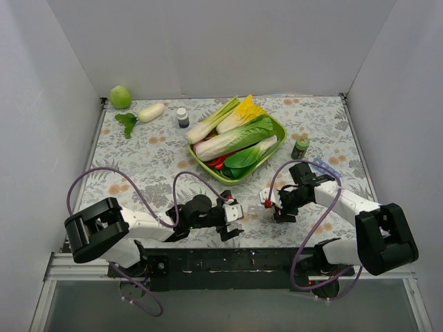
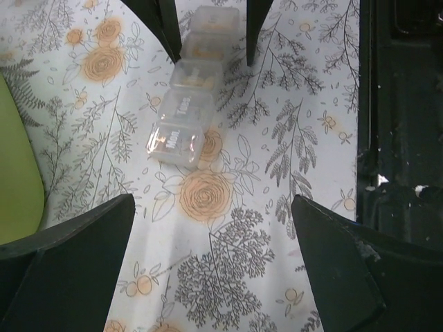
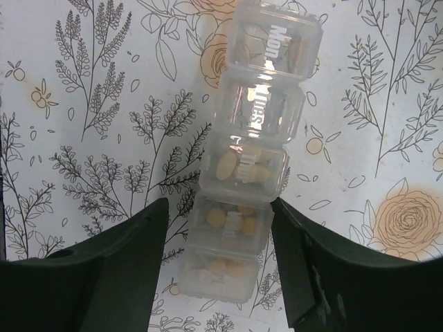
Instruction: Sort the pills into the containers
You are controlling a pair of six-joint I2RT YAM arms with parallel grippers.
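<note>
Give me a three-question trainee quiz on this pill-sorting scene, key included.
1. True or false: the left gripper grips the clear pill organizer.
2. Which label marks the organizer compartment nearest the left gripper? A) Mon B) Fri C) Sun
3. Short answer: which gripper has a finger on each side of the organizer?

Key: 1 false, it is open and the organizer lies ahead of it; 2 A; 3 the right gripper.

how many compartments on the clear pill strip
5, in one row: Mon at the top of the right wrist view, then Tues, third, fourth, and fifth lowest. Neither end looks hidden.
</note>
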